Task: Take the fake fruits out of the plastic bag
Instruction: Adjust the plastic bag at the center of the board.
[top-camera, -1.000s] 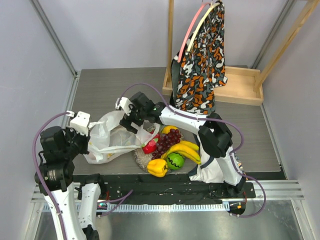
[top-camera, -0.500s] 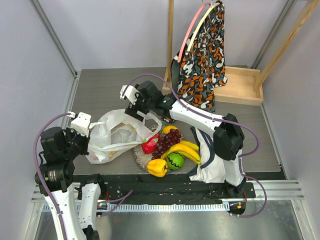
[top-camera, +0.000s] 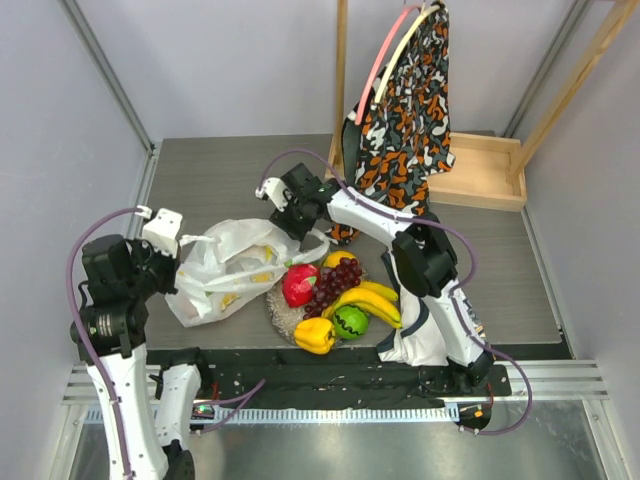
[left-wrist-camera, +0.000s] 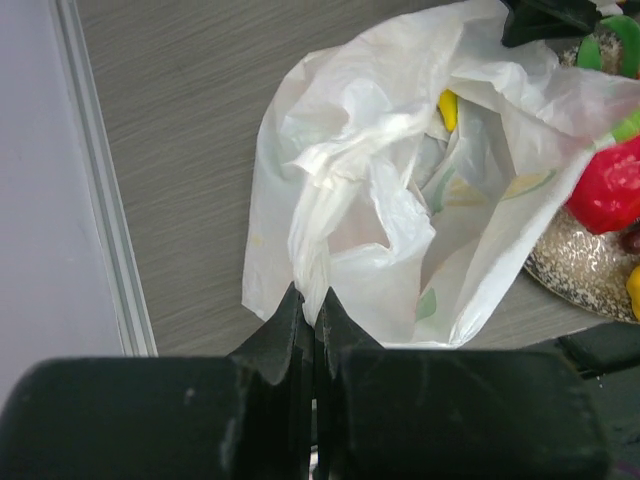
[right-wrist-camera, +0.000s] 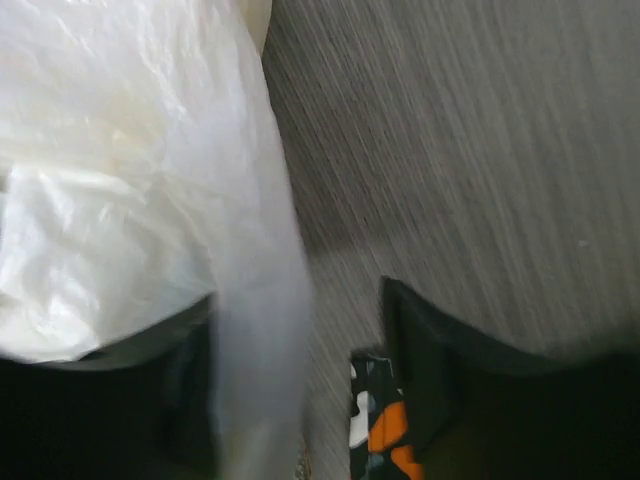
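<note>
The plastic bag (top-camera: 228, 270) lies crumpled on the grey table, with yellow patches printed on it (top-camera: 262, 252). My left gripper (top-camera: 172, 243) is shut on the bag's twisted handle (left-wrist-camera: 312, 262) at its left end. A yellow fruit (left-wrist-camera: 447, 108) shows inside the bag's mouth. My right gripper (top-camera: 291, 213) is at the bag's far right edge, jaws apart, with a blurred band of bag film (right-wrist-camera: 262, 300) running between them beside the left finger (right-wrist-camera: 190, 400). A red fruit (top-camera: 298, 285), purple grapes (top-camera: 336, 279), bananas (top-camera: 366, 300), a green ball (top-camera: 350, 322) and a yellow pepper (top-camera: 314, 335) sit out on a plate.
The speckled plate (top-camera: 281, 316) touches the bag's right side. An orange-black patterned cloth bag (top-camera: 405, 130) hangs from a wooden rack (top-camera: 480, 172) at the back right, close behind my right gripper. A white jersey (top-camera: 425, 335) drapes by the right arm's base.
My right gripper has pulled away from the bag's mouth to the right and back, its jaws narrowing. The bag has sagged flatter, and the red fruit lies more exposed on the plate.
</note>
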